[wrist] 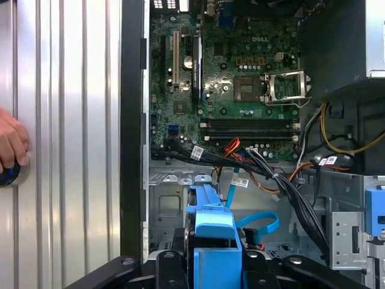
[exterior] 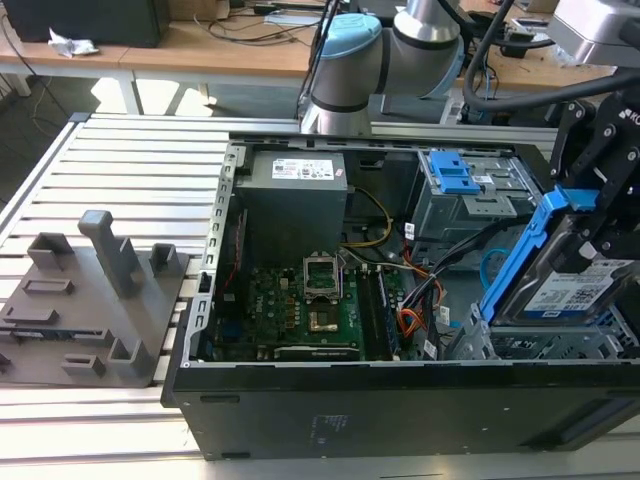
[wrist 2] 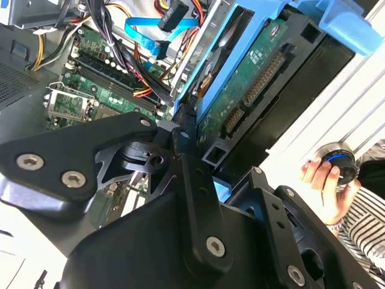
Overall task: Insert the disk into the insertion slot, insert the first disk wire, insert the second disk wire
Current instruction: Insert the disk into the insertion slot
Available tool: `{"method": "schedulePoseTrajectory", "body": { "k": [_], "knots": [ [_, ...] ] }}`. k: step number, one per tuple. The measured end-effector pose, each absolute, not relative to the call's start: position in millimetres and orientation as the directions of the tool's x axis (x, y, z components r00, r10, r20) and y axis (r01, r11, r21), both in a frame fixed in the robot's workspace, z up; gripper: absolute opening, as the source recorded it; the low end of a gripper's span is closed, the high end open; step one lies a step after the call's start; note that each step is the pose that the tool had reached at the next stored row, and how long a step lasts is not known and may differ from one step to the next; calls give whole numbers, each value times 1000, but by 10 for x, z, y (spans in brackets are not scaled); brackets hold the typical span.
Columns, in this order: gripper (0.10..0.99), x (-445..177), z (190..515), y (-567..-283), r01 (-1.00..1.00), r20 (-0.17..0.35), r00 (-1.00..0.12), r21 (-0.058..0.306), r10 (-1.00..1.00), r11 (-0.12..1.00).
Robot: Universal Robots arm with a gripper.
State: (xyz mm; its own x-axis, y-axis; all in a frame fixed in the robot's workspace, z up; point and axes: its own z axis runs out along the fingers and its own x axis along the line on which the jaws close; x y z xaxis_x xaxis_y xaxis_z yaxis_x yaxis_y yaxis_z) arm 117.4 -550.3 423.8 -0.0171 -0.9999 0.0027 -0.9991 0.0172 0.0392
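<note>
On the exterior view's left, a grey moulded plastic fixture with upright posts [exterior: 95, 300] sits on the ribbed aluminium surface [exterior: 130, 160], well apart from the work and no likely hazard. Next is the open black steel computer case [exterior: 330, 410], with its green motherboard [exterior: 310, 310] and a grey box-shaped power supply [exterior: 295, 200] bearing a white printed label. Right of the board, a bundle of red, orange and black wires [exterior: 410, 318] trails toward the drive bays, some carrying small white tags. The second disk wire, a thin flat light-blue data cable [wrist: 260, 221], loops loose just beside the bay. Either could be pinched under the drive or snagged by the carrier's corner. Further right stands a plain grey metal cage with a blue latch [exterior: 470, 200]. Farthest right, the black pincer [wrist: 212, 265] is clenched on the disk, a silver hard drive with a white printed label [exterior: 572, 292] clipped into a bright blue plastic carrier [exterior: 520, 250]. The disk hangs steeply tilted over the insertion slot, a silver perforated sheet-metal drive cage [exterior: 545, 345], and is not yet seated. Whether its lower end touches the cage rim I cannot tell. At that tilt the carrier may jam on the rim, twist in the grasp, or scrape the drive's bare green circuit board on the sheet metal. In the second wrist view a person's hand [wrist 2: 322, 186] rests on a round black-and-blue knob [wrist 2: 338, 164], close beside the arm and at risk if the arm swings.
</note>
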Motion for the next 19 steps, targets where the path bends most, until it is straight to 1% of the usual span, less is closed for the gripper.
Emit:
{"method": "schedulePoseTrajectory", "body": {
  "k": [6,19],
  "knots": [
    [365,1174,4194,-5503,-999,3,-17,39,-1000,17],
    [365,1174,3924,-5503,-999,3,-17,39,-1000,17]
  ]
}}
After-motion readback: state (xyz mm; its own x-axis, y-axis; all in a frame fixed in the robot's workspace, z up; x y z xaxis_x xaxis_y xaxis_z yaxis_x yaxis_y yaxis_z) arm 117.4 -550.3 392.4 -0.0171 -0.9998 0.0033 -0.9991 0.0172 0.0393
